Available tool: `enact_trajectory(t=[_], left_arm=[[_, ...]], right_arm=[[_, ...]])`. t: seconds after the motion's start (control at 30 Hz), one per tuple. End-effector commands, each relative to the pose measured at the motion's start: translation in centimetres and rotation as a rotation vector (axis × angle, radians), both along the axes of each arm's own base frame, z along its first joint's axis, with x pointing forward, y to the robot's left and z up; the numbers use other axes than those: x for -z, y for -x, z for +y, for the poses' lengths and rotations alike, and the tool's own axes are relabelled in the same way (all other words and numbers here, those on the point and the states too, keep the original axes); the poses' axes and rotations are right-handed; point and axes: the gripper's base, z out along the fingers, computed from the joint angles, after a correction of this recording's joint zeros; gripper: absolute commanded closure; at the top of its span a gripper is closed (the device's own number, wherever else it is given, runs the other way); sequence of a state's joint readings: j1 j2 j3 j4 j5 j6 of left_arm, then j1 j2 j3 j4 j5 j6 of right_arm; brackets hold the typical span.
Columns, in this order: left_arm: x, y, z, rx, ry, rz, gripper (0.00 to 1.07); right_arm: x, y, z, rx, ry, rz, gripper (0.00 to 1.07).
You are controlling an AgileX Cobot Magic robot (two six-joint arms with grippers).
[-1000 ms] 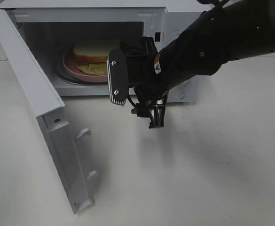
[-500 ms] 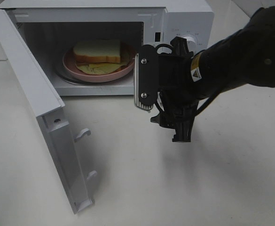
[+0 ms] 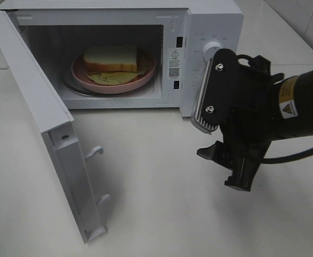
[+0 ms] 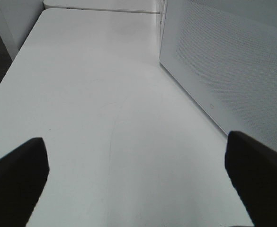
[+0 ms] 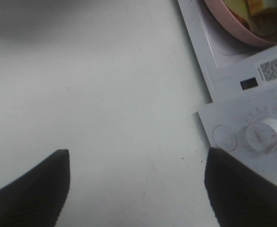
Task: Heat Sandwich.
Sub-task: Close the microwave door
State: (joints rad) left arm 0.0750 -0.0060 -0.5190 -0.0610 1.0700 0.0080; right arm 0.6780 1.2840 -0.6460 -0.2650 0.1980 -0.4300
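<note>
Well inside microwave (image 3: 212, 19), sandwich (image 3: 111, 58) on pink plate (image 3: 116, 89), door (image 3: 30, 91) open

The front mouth of the white box-shaped microwave oven (image 3: 210, 21) stood free over the white table (image 3: 156, 160), with its open white door (image 3: 33, 96) walling the left side and the black right gripper (image 3: 203, 139) hanging before the control panel (image 3: 228, 32).

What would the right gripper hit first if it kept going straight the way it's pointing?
Most likely the bare white table: between the open fingers of the right gripper, its wrist view shows only tabletop. The microwave's control panel lies off that line, though depth is unclear.
</note>
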Motion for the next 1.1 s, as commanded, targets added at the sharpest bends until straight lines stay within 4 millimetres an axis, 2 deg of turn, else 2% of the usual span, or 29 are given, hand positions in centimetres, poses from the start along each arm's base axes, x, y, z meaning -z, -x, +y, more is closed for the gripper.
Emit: enact_trajectory(t=[0.03,0.23,0.43,0.7,0.83,1.1], left_arm=[[0.1,0.2,0.0,0.004,-0.006,-0.012,0.1],[0.1,0.2,0.0,0.004,-0.006,-0.012,0.1],[0.1,0.2,0.0,0.004,-0.006,-0.012,0.1],[0.1,0.2,0.0,0.004,-0.006,-0.012,0.1],[0.1,0.2,0.0,0.004,-0.006,-0.012,0.1],[0.1,0.2,0.0,0.004,-0.006,-0.012,0.1]], right_arm=[[-0.5,1.2,-1.2,0.113,-0.072,0.047,0.31],[-1.5,2.8,-2.6,0.263,-0.132,0.135,0.31],[-2.9,5.5,-4.4,0.405,-0.201,0.265,0.31],[-3.8,8.4,-6.1,0.452,-0.194,0.386,0.31],[-4.5,10.5,-7.8,0.494,-0.188,0.423,0.31],[-5.1,12.6,-9.5,0.544,-0.195,0.451,0.31]])
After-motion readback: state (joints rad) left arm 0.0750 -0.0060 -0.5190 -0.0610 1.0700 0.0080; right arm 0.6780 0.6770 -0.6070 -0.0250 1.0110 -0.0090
